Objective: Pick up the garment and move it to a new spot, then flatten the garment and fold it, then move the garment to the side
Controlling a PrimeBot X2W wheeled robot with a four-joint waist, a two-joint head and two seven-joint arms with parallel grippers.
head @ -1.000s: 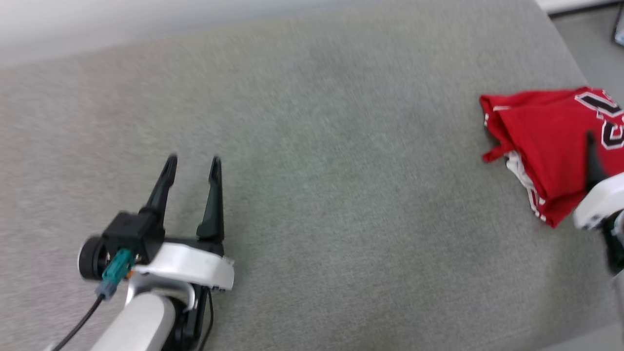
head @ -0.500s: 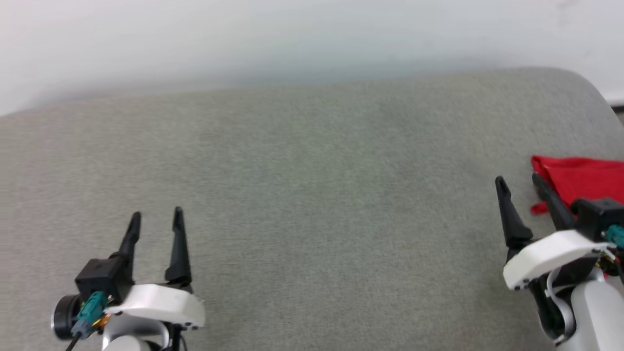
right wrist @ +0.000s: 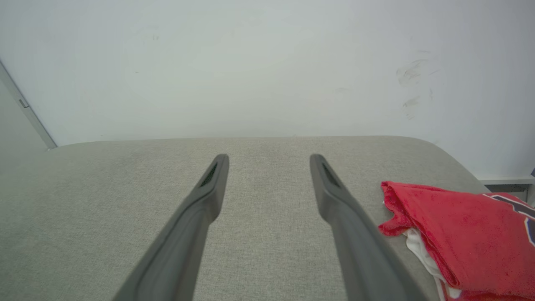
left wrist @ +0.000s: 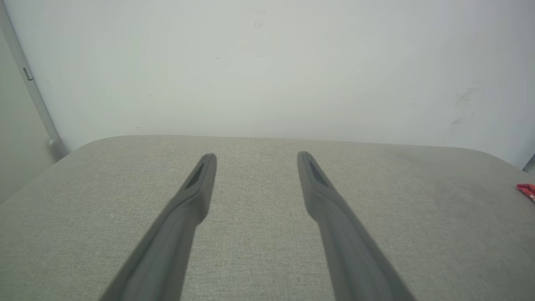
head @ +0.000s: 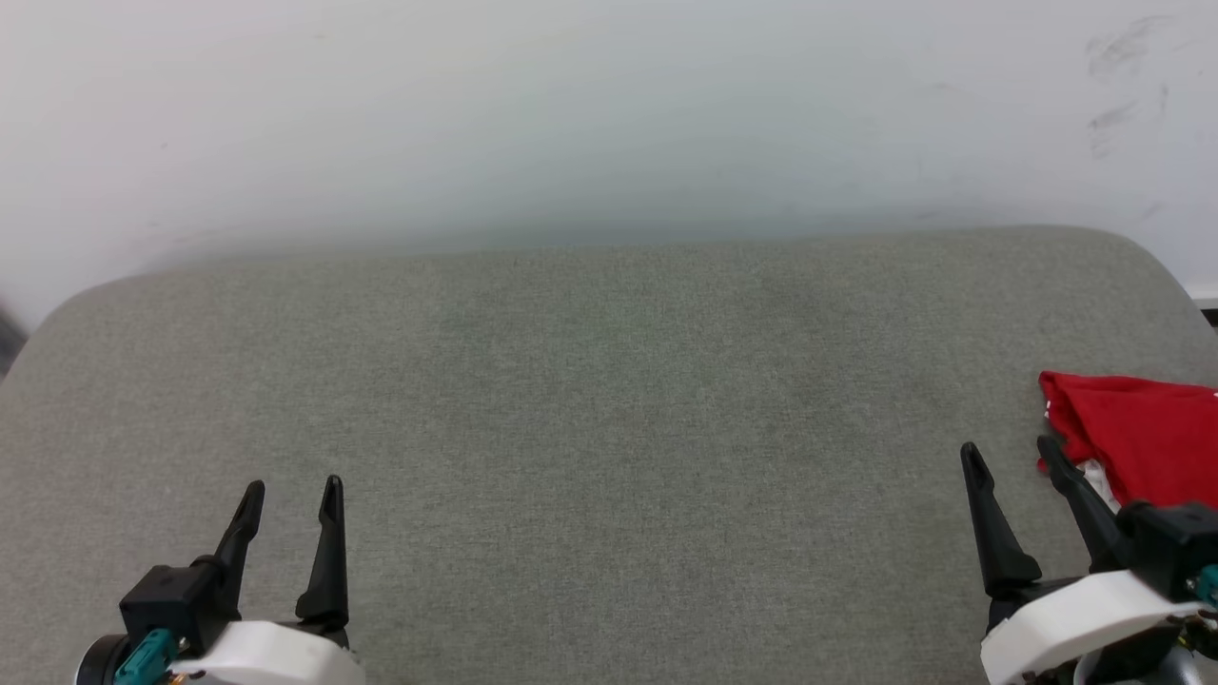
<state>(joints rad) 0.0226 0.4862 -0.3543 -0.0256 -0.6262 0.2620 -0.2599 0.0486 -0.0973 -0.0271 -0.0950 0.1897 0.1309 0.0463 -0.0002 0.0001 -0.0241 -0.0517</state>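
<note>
While the pale wall [head: 609, 114] takes up the back, the grey padded top [head: 609, 381] spreads wide below it; at its far right edge lies the red shirt [head: 1142, 433], gathered into a compact bundle with a white sleeve tucked under and part of a dark print showing in the right wrist view; its outer part is cut off by the picture's edge.

The right gripper [head: 1009, 445] hangs just beside the shirt's near corner, fingers spread and empty; the left gripper [head: 293, 485] is well apart on the other side, likewise spread with nothing between its fingers.

Judging by the layered shape and its place at the side, the moving, flattening and folding look done, and the last move aside looks finished too; how neat the fold is cannot be told.

The shirt rests straight on the padding, inside no container.
</note>
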